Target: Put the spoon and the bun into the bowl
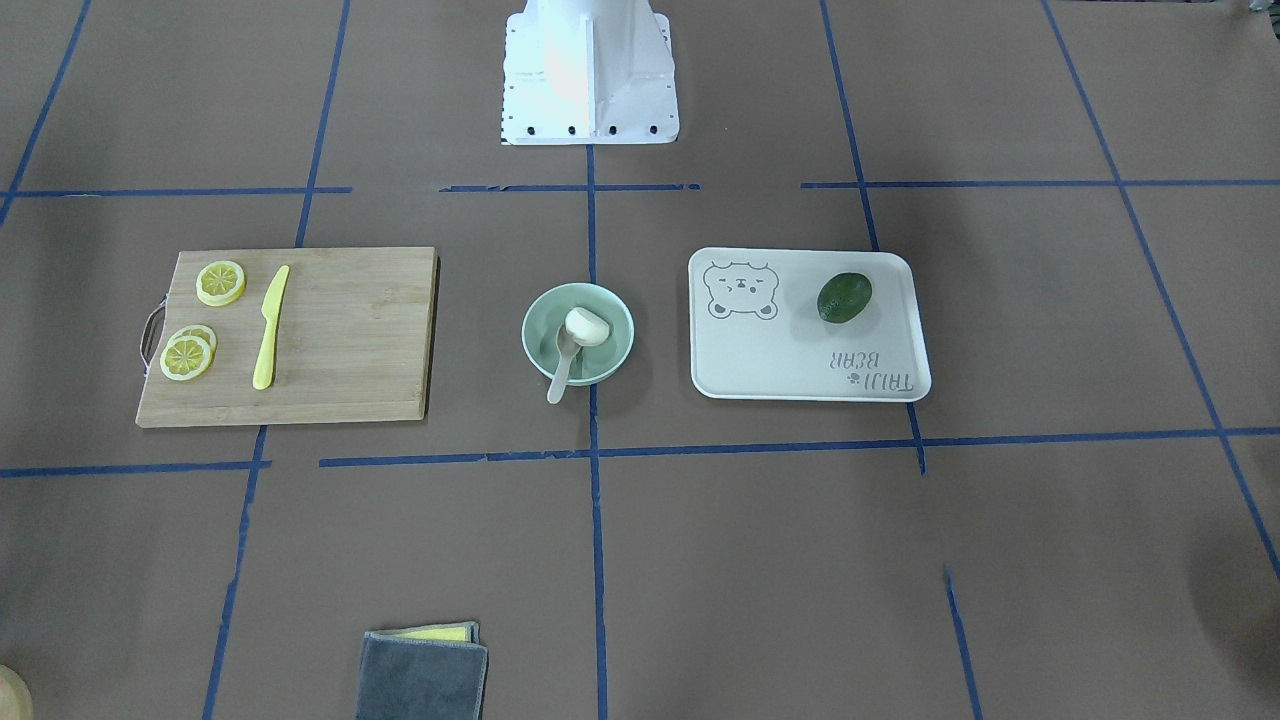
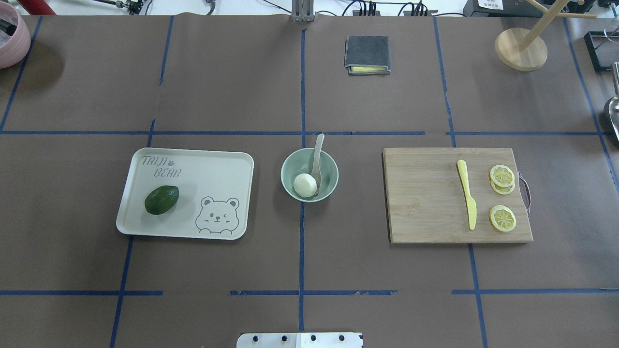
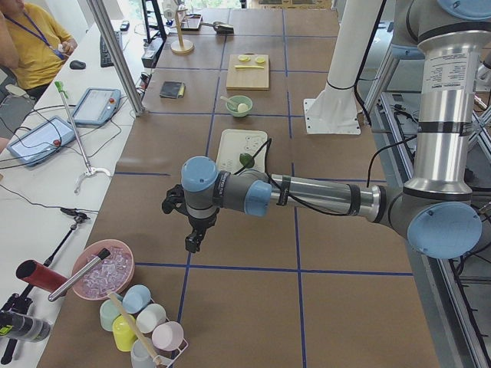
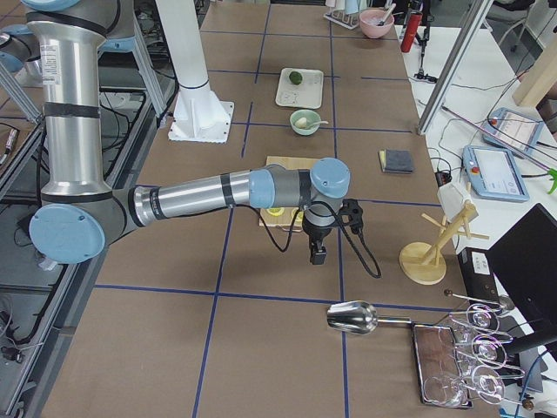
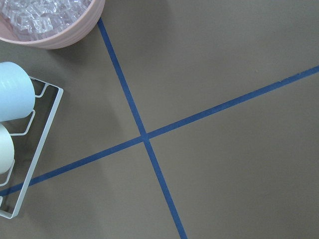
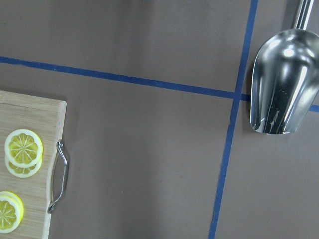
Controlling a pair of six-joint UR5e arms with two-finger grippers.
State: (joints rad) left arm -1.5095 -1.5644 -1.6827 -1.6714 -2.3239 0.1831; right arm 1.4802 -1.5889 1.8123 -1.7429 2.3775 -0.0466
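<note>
The pale green bowl [image 2: 294,165] stands at the table's middle. It also shows in the front view [image 1: 545,322]. The white bun [image 2: 305,184] lies inside it. The off-white spoon [image 2: 317,159] rests with its scoop in the bowl and its handle sticking out over the rim [image 1: 560,372]. My left gripper [image 3: 194,244] hangs over the table's left end, far from the bowl. My right gripper [image 4: 318,255] hangs past the cutting board at the right end. Both show only in the side views, so I cannot tell whether they are open or shut.
A white bear tray [image 2: 193,159] with an avocado [image 2: 161,199] lies left of the bowl. A cutting board [image 2: 425,203] with lemon slices [image 2: 502,175] and a yellow knife [image 2: 467,200] lies right. A folded cloth [image 2: 367,54], pink ice bowl [image 5: 50,20], cup rack [image 5: 20,149] and metal scoop [image 6: 281,82] sit around.
</note>
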